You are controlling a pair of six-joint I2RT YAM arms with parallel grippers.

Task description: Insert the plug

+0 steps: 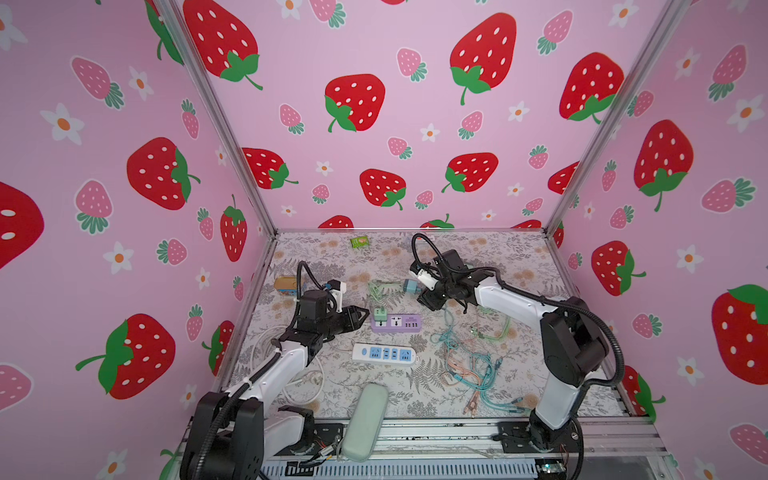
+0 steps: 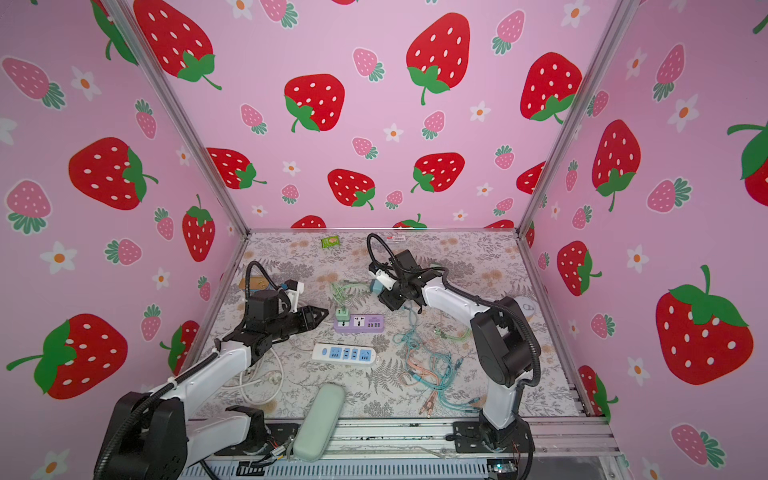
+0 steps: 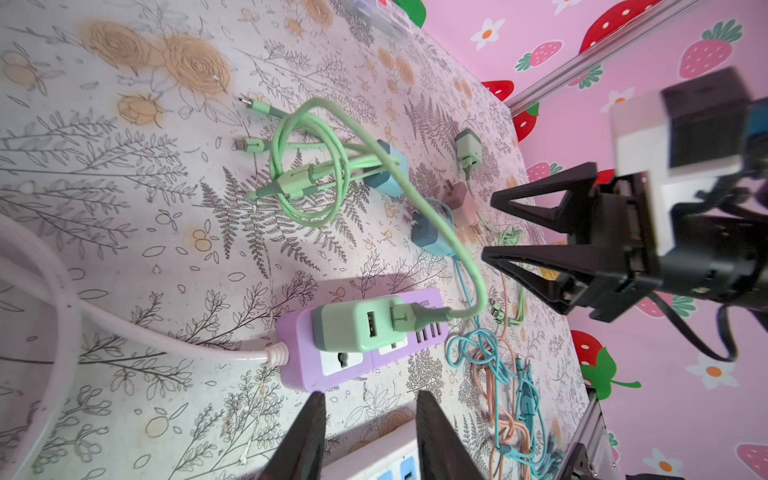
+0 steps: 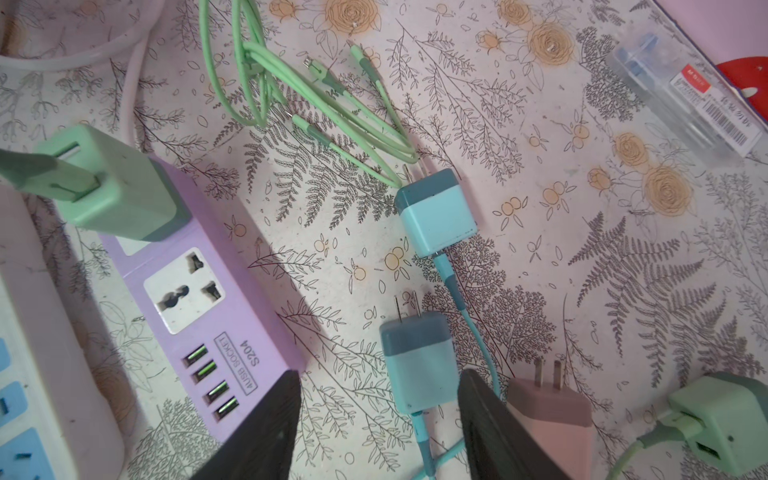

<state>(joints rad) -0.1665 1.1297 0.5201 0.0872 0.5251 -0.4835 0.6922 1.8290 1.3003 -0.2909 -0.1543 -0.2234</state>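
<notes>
Green charger (image 3: 353, 326) is seated in the purple power strip (image 3: 297, 365), in the socket nearest the cord end. A green cable (image 3: 419, 316) is plugged into its face and looped across the floral table cover (image 3: 124, 249). The second socket (image 4: 183, 291) beside it is left free.

Left gripper (image 3: 368, 397) is held just beside the strip's long side, jaws parted, nothing between them. No contact with the strip or the green charger is visible. In both top views the left gripper (image 1: 362, 311) is pointed at the strip's charger end, with a small gap.

Right gripper (image 4: 380, 372) is held over the loose chargers, jaws spread. One blue charger (image 4: 417, 365) is framed between the fingers in the right wrist view. It is laid flat with its prongs pointed away from the right gripper. Gaps are seen on both sides, so no grip is shown. Whether the fingers are down at its level cannot be told.

A second blue charger (image 4: 436, 212) is laid farther out with a teal lead attached. A pink charger (image 4: 548, 411) is partly hidden behind one finger, and a second green charger (image 4: 723, 428) is placed past that.

Nearer the robot bases a white power strip (image 1: 384, 354) is laid roughly parallel to the purple one. Teal and orange cables (image 1: 469, 365) are tangled in a pile to the right of both strips.
</notes>
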